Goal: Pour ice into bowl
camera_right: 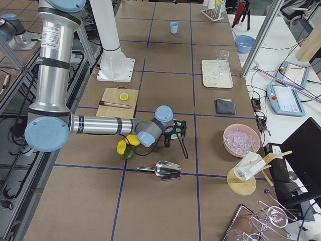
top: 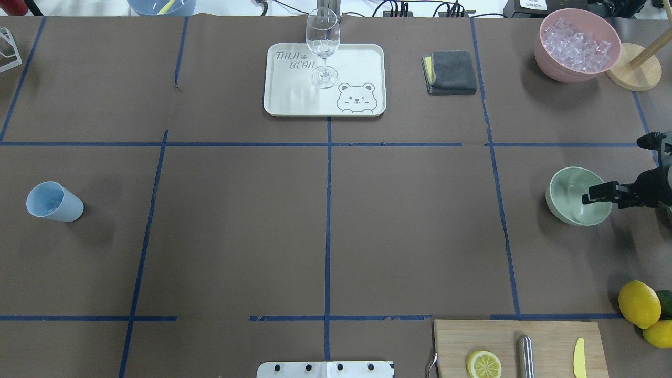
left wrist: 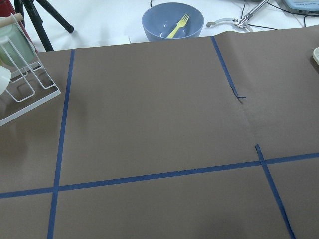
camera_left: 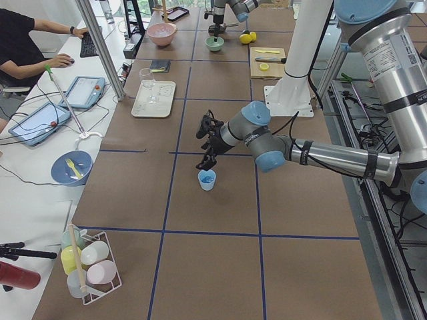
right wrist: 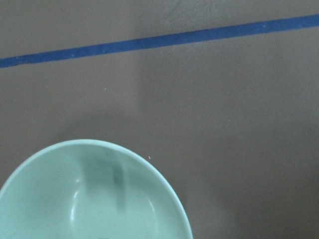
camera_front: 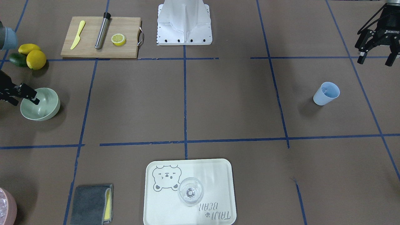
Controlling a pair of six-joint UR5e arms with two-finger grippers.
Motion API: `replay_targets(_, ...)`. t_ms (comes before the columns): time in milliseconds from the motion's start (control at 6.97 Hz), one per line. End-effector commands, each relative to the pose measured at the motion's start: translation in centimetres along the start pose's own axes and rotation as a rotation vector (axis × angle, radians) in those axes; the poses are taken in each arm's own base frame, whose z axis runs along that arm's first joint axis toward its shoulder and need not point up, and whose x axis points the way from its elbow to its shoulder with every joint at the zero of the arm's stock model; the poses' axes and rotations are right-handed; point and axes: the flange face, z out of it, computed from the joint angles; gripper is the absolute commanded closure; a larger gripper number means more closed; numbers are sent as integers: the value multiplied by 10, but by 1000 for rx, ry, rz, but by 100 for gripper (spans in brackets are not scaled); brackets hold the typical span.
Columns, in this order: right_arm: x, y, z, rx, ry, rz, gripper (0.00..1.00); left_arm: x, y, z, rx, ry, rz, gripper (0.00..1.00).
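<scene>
Our right gripper (camera_front: pixel 25 102) straddles the rim of the bowl (camera_front: pixel 47 104), one finger inside and the other outside the wall; they are wide open and do not squeeze it. Our left gripper (camera_front: pixel 376 60) hangs empty with fingers spread wide, near the blue cup (camera_front: pixel 326 95), which stands upright holding the ice (camera_front: pixel 325 90), well apart from the bowl at the table's other end. Lemons (camera_front: pixel 36 59) lie near the bowl; a pink container (top: pixel 550 63) of more cubes stands further off.

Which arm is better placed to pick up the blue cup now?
Left. The left gripper hangs open on the blue cup's side, with nothing between them. The right gripper is across the table, jaws straddling the bowl's rim.
</scene>
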Motion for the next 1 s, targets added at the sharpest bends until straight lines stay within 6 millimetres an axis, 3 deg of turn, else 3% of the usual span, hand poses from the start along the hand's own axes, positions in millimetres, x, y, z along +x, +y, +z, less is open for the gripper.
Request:
replay_targets(0,-3,3,1,-8,-9,-16,100,2,2,2,-3,5,4,0)
replay_targets(287,-3,4,-2,-7,-11,-19,100,21,16,15,-50,36,-40,0)
replay_targets(574,-22,6,-20,0,-54,-28,100,37,28,25,-66,37,-46,0)
replay_targets(861,-63,6,-38,-35,-135,-40,100,52,44,36,-52,16,-35,0)
